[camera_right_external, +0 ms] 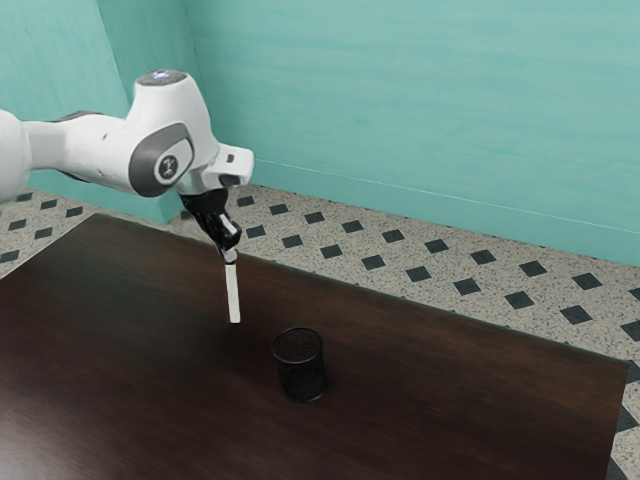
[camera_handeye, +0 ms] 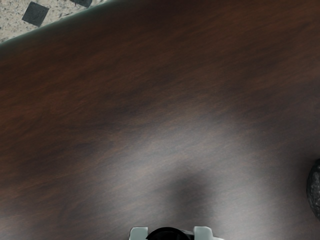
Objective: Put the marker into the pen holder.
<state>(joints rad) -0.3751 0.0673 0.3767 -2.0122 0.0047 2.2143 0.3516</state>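
Grasping the slim white marker (camera_right_external: 233, 293) with the black two-finger claw (camera_right_external: 230, 255) — clenched from both sides. Held nearly upright above the dark brown wooden bench (camera_right_external: 120, 340), outside and apart from the black cylindrical mesh pen holder (camera_right_external: 302, 378) — placed upright, near the exterior view's middle.

pen holder (camera_right_external: 302, 380) on the table (camera_right_external: 150, 340)

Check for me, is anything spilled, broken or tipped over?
Nothing looks odd: the round black mesh pen holder stands upright on the brown wooden table, and the black two-finger gripper holds the slim white marker above it.
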